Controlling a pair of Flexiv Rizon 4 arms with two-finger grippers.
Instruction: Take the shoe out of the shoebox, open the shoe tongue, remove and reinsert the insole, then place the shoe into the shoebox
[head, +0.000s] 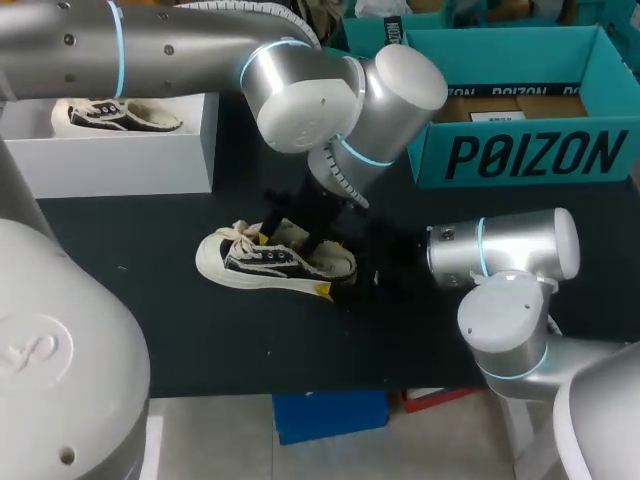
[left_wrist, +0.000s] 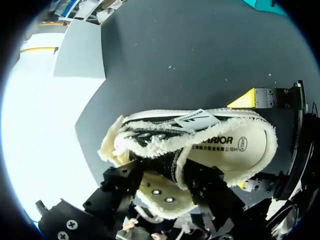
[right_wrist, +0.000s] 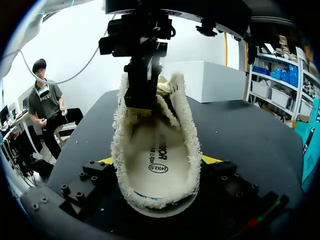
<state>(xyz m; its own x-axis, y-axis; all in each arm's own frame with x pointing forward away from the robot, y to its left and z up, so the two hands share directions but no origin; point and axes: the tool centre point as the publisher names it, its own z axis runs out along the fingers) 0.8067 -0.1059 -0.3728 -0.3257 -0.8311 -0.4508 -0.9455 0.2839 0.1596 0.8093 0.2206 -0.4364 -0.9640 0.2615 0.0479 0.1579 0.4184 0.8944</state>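
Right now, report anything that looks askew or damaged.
Nothing looks damaged or spilled. The shoe stands upright on the table, heel clamped by the right gripper, tongue pinched by the left gripper. Only its laces lie loose near the toe.

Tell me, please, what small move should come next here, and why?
Probably draw the left tool toward the toe to spread the tongue of the black fleece-lined sneaker wider: the tool sits at that tongue, the right tool clamps the heel, and the cream insole lies inside.
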